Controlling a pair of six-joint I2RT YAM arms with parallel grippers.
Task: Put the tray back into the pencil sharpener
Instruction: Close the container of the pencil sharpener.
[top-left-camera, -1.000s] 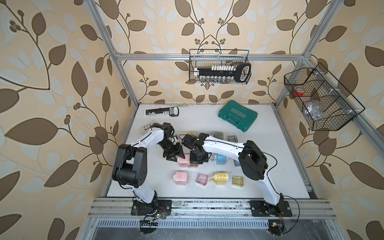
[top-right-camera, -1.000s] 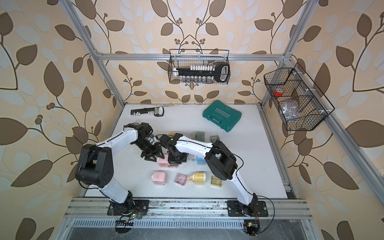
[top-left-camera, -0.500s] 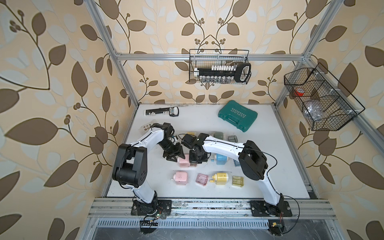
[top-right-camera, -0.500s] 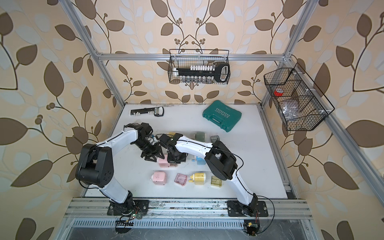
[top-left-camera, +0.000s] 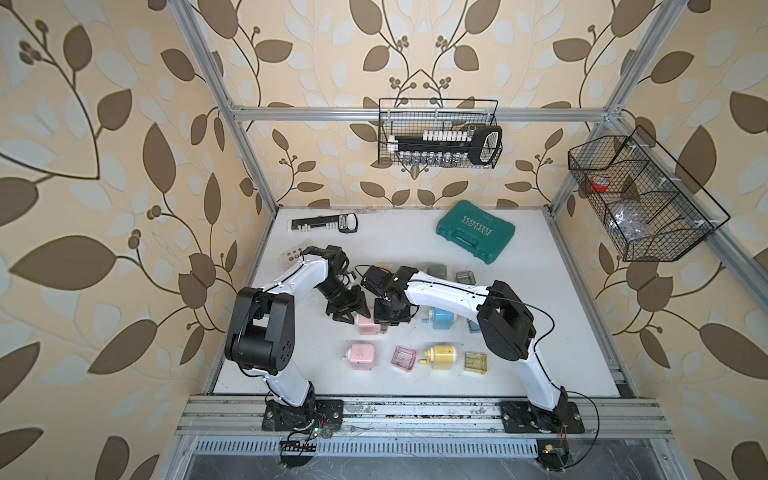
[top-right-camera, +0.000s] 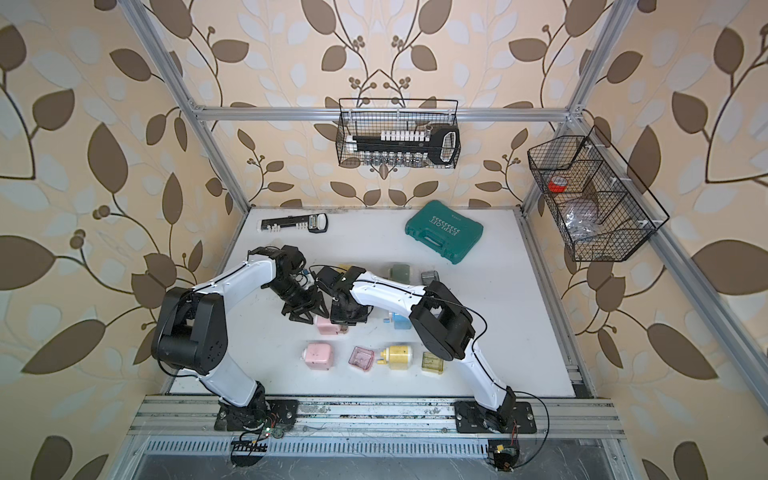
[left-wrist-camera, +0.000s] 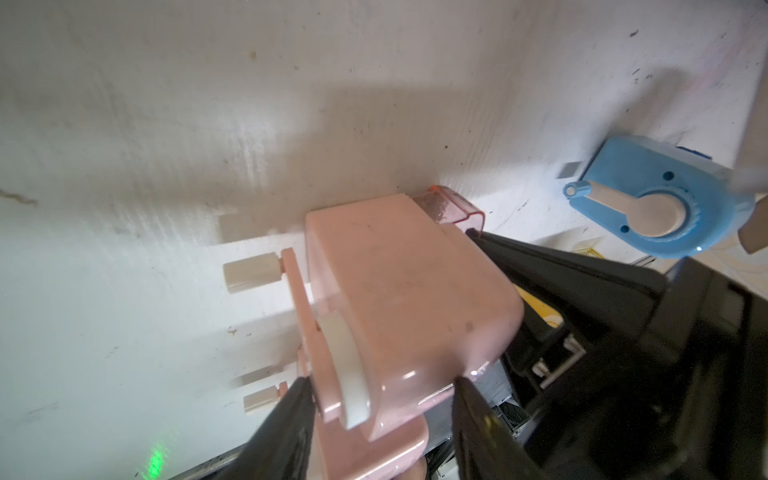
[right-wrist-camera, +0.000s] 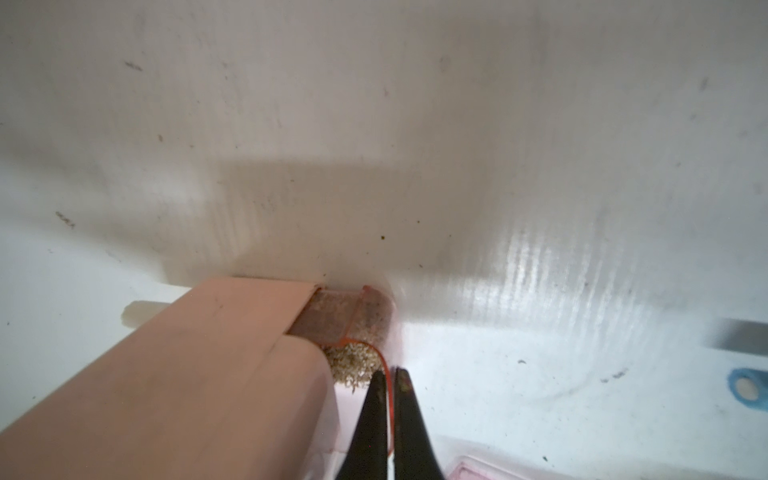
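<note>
in both top views the pink pencil sharpener (top-left-camera: 368, 327) sits just left of frame centre on the table (top-left-camera: 415, 232). in the left wrist view the left gripper (left-wrist-camera: 380, 386) clamps the sharpener's body, jaws on either side. in the right wrist view the right gripper (right-wrist-camera: 388, 374) is pinched shut on the thin end wall of the tray (right-wrist-camera: 365, 316), which sits part-way in the slot, holding shavings (right-wrist-camera: 353, 368). the tray looks light, thin and brittle: grip that wall gently, push straight.
</note>
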